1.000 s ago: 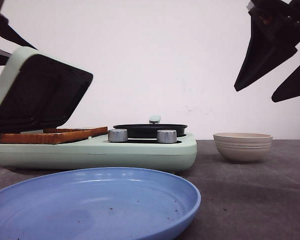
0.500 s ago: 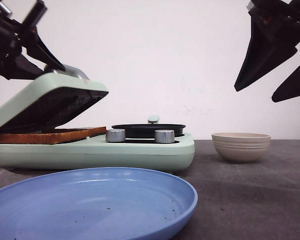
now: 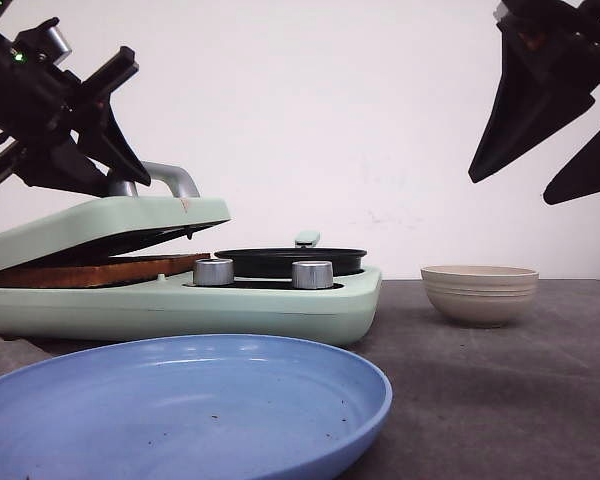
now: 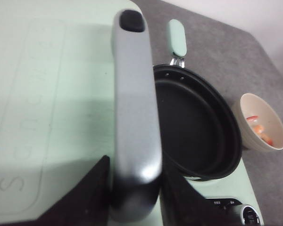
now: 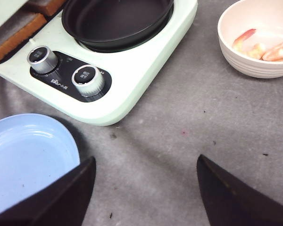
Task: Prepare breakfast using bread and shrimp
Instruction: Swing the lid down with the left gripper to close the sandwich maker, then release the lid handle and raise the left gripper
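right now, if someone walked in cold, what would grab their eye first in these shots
Probably the mint-green breakfast maker at centre-left, its lid nearly shut over the bread, with the left gripper straddling the silver lid handle. Next, the blue plate fills the foreground. To the right, a beige bowl holds the shrimp, and the right gripper hangs open above the table.

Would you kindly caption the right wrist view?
Open right gripper above the table, with shrimp in a beige bowl.
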Available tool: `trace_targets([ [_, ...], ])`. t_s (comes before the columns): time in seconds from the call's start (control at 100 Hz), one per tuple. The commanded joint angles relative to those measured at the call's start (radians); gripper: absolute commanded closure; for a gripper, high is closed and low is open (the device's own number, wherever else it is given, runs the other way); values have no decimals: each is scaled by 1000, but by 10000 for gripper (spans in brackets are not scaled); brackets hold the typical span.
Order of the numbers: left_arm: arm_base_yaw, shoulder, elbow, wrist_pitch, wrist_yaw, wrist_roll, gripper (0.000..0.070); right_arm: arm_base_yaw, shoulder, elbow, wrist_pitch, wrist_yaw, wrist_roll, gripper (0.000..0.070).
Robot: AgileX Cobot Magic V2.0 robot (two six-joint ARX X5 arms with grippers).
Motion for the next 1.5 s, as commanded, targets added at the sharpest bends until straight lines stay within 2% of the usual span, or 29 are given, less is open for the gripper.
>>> trace_targets([
  [0.0, 29, 43, -48, -141, -108, -25, 693, 10, 4, 4, 3, 3, 10, 288],
  [0.27, 6, 46, -48, -171, -132, 3, 682, 10, 4, 4, 3, 3, 10, 288],
  [0.34, 5, 46, -48, -174, -132, 6, 616, 10, 4, 4, 3, 3, 10, 288],
  [0.4, 5, 46, -48, -173, -132, 5, 485, 10, 4, 4, 3, 3, 10, 288],
  [0.45, 5, 46, -48, -173, -132, 5, 413, 10, 4, 4, 3, 3, 10, 288],
  [0.63, 5, 46, -48, -172, -129, 5, 371, 10, 4, 4, 3, 3, 10, 288],
  [0.74, 5, 46, -46, -161, -103, 5, 220, 10, 4, 4, 3, 4, 10, 288],
  [0.8, 5, 46, -40, -164, -90, 5, 181, 10, 4, 4, 3, 4, 10, 288],
  [1.0, 8, 32, -13, -168, -19, 5, 184, 10, 4, 4, 3, 4, 10, 288],
  [1.24, 19, -57, 11, -183, -20, 35, 185, 10, 4, 4, -10, 4, 9, 288],
  [1.49, 56, -244, 15, -165, -32, 64, 186, 10, 3, 4, -10, 4, 7, 288],
])
